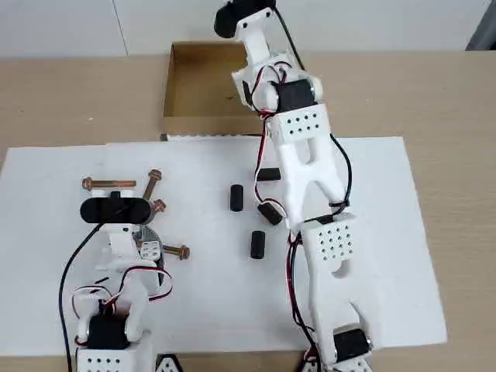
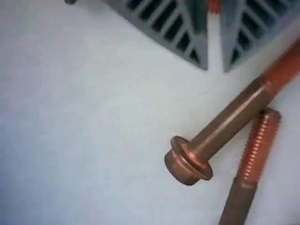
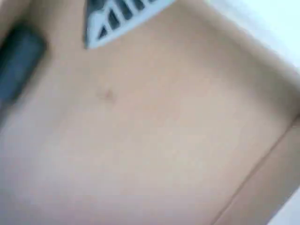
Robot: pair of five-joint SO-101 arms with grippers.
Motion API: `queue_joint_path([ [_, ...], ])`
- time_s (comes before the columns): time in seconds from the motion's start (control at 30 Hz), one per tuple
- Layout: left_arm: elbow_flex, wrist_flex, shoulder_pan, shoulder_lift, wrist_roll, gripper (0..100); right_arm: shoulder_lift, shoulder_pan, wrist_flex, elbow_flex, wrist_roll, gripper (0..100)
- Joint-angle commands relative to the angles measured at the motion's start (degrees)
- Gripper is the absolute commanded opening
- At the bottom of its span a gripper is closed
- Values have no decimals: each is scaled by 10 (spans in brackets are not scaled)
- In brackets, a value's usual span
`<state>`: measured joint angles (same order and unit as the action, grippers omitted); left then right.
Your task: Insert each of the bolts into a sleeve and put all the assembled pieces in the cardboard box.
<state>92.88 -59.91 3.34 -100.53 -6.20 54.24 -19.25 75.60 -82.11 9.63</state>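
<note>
Several copper bolts lie on the white paper at the left, among them a long one (image 1: 108,184) and one (image 1: 177,252) nearer the front. My left gripper (image 1: 128,221) hangs low over them. In the left wrist view its grey fingers (image 2: 178,33) stand together with just a slit between them, just beside two crossed bolts (image 2: 220,131). Black sleeves (image 1: 236,198) (image 1: 257,244) lie at mid paper. My right gripper (image 1: 252,58) is stretched over the cardboard box (image 1: 178,85). One grey fingertip (image 3: 117,18) shows above the box floor (image 3: 154,131), and a dark cylinder (image 3: 18,61) lies apart from it.
The white paper (image 1: 372,201) covers most of the wooden table. The right arm (image 1: 310,170) spans from the front edge to the box and lies over two more sleeves (image 1: 270,211). The box's near wall (image 1: 209,124) borders the paper's back edge.
</note>
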Motion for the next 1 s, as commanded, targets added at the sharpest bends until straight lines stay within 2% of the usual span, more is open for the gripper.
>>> queue_joint_path([
  [0.0, -4, 1, 4, -6, 2, 6, -15, 1, 122, -88, 1, 154],
  [0.13, -4, 1, 4, -6, 2, 6, -14, 3, 219, -142, 1, 154],
  [0.57, -4, 1, 4, -6, 2, 6, -49, 13, 238, -116, 6, 154],
  [0.67, -4, 1, 4, -6, 2, 6, -124, 12, 237, -33, 6, 154],
  [0.97, -4, 1, 4, -6, 1, 6, -383, 12, 230, 399, 6, 156],
])
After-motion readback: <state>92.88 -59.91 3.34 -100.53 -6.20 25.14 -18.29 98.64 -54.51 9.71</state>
